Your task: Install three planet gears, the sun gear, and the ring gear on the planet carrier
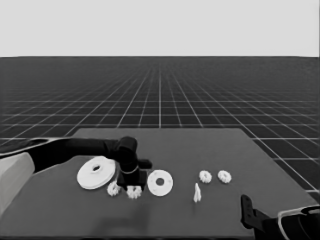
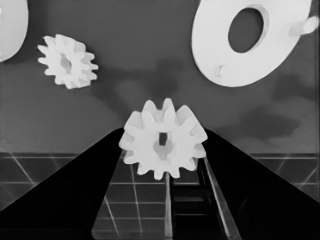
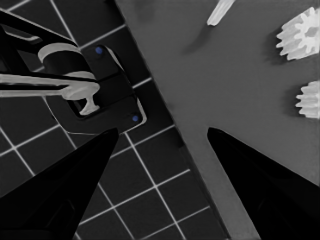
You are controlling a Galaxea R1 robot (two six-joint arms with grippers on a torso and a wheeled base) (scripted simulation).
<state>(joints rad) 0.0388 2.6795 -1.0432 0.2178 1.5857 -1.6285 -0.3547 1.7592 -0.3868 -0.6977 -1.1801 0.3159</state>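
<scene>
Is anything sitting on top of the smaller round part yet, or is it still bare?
No gear sits on the smaller round part; the left wrist view shows only small pegs on its face. The left pincer grips one gear beside it. Its underside is hidden.

Larger round part (image 1: 96,172): thick-rimmed white disc, flat, toward the left. Smaller round part (image 1: 160,183): flat washer-like disc, near centre. Between them two toothed gears: one (image 1: 114,189) lying free, one (image 1: 134,192) between the left hand's (image 1: 133,189) fingers. Two more gears (image 1: 205,176) (image 1: 224,176) lie side by side farther right.
</scene>
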